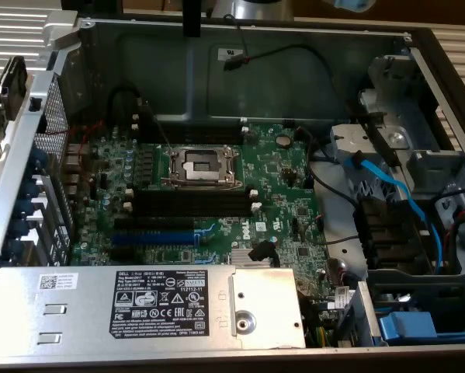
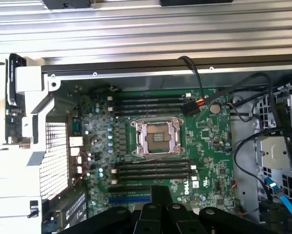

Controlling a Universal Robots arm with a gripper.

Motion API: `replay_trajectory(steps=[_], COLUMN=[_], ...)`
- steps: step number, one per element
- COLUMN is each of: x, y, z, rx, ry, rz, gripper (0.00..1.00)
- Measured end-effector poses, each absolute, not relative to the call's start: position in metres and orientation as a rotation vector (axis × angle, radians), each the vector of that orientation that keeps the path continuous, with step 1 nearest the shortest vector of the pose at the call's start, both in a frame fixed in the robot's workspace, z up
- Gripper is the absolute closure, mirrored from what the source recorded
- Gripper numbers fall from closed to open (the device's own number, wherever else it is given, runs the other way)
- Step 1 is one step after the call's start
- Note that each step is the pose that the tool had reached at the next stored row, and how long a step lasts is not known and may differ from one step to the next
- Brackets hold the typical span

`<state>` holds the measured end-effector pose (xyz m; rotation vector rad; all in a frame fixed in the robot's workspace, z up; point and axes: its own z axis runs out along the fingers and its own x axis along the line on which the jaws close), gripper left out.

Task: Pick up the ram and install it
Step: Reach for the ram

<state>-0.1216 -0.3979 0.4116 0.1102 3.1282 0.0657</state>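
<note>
Whereabouts of the ram, the long, thin dark-green circuit-board stick, cannot be told: the black jaws stand pressed together over the board in the wrist view, and nothing sits between them. Nearest their tips in that view is the long blue expansion slot (image 2: 129, 199), and just past it lies 1 bank of long black memory slots (image 2: 150, 170) with white end clips, dark along their whole length. Beyond these sits the square, silver-framed processor socket (image 2: 157, 138), with a 2nd bank of black memory slots (image 2: 150, 106) on its other side. A black cable (image 2: 193, 73) ends in a plug near that bank, close to a round silver coin cell (image 2: 214, 107). All of this sits on a large green motherboard (image 1: 286, 179) inside an open grey metal computer case (image 1: 294, 62). In the exterior view a silver power-supply box (image 1: 77, 307) with a black label runs along the near edge, and a light-blue flat cable (image 1: 387, 183) curves at the exterior view's right. The case rests on a ribbed silver table (image 2: 136, 34).
</note>
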Motion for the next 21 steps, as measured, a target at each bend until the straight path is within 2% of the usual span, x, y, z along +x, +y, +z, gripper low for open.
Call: replay_trajectory(steps=[21], x=[-0.204], y=[-0.380], z=[0.420], rx=[0.110], ry=[3.128], rz=[0.047], gripper=[0.90])
